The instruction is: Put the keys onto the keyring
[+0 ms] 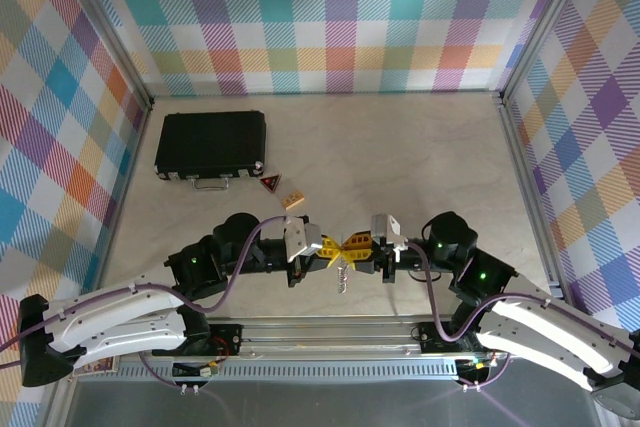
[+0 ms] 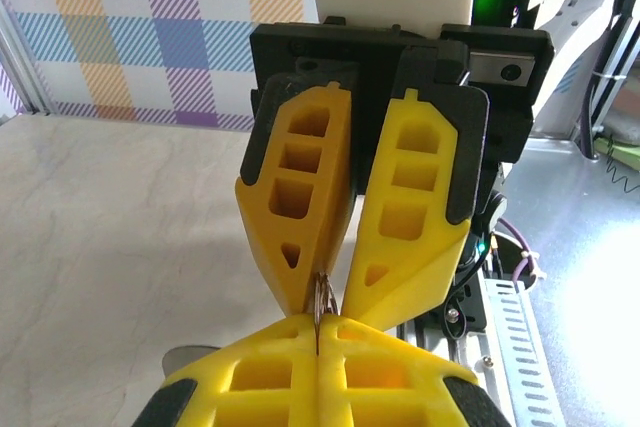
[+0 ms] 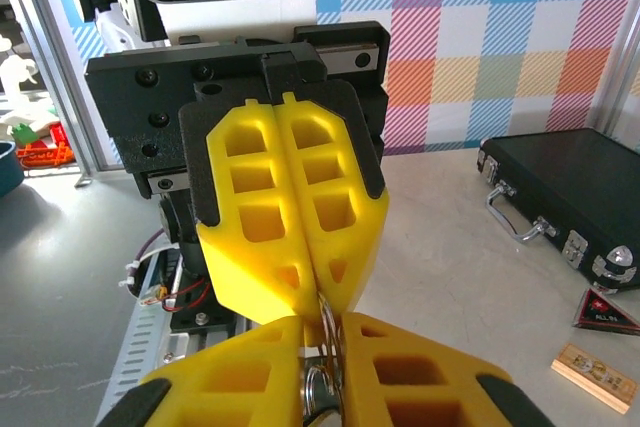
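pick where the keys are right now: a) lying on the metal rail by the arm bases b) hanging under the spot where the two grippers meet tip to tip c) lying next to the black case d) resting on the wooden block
b: the keys dangle just below where the left gripper and right gripper meet, well clear of the black case.

From above, the bunch of small flat silver metal keys [image 1: 343, 278] is too tiny to count. Its thin silver wire loop [image 2: 320, 299] is mostly hidden between yellow fingers [image 2: 400, 247]. I cannot tell if the right gripper [image 3: 322, 347] pinches it. The flat black case [image 3: 560, 197] is wholly in view.
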Controlling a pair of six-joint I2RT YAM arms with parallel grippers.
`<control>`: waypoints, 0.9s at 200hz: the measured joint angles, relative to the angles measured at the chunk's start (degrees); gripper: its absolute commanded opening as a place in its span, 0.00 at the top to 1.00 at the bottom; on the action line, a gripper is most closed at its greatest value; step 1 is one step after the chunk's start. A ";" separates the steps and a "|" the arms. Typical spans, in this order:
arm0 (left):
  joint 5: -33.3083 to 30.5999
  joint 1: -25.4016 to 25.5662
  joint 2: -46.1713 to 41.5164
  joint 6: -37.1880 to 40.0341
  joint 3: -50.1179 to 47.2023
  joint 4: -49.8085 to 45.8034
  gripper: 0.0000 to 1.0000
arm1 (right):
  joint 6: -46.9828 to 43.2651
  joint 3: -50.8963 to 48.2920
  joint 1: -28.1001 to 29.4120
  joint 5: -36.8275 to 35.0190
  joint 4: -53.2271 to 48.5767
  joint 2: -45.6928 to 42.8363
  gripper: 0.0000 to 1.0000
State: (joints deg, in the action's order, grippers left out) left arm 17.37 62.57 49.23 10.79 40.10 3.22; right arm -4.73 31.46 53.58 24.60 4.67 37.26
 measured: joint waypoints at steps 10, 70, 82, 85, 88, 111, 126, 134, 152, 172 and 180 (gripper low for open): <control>0.31 -0.02 0.04 -0.79 -0.50 1.49 1.00 | 0.04 -0.02 0.00 -0.13 0.02 -0.31 0.86; 1.27 -0.02 -0.24 -2.84 -0.98 3.43 1.00 | 0.55 -0.02 -0.04 -0.13 0.39 -1.09 0.84; 1.40 -0.02 -0.66 -3.50 -1.27 3.69 1.00 | 0.68 -0.02 -0.02 -0.11 0.48 -1.09 0.90; 1.49 -0.02 -0.76 -3.65 -1.40 3.85 1.00 | 0.94 -0.02 -0.02 0.07 0.46 -1.09 0.92; 1.57 -0.02 -0.90 -3.82 -1.51 3.96 1.00 | 0.70 -0.02 -0.02 0.09 0.46 -1.09 0.95; 1.60 -0.07 -1.14 -4.28 -1.81 4.04 1.00 | 0.87 -0.02 -0.02 0.57 0.24 -1.09 1.00; 1.40 -0.07 -1.38 -4.35 -1.81 3.80 1.00 | 0.87 -0.02 -0.02 0.59 0.28 -1.09 1.00; 1.14 -0.07 -1.53 -4.26 -1.77 3.17 0.96 | 0.85 -0.02 -0.02 0.55 0.24 -1.09 1.00; -0.42 0.04 -1.73 -3.02 -0.35 -0.44 0.77 | 0.85 -0.02 0.02 0.46 -0.20 -1.05 1.00; -3.37 0.02 -1.68 -0.61 2.58 -5.88 0.66 | -0.07 -0.02 0.02 0.17 -1.14 -1.03 1.00; -4.22 0.02 -1.66 0.42 3.69 -7.65 0.64 | -0.46 -0.02 0.02 0.04 -1.60 -0.92 1.00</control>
State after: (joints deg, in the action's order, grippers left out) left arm 13.15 62.59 47.57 11.20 43.79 -4.43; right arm -5.19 31.44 53.60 24.64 3.07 36.34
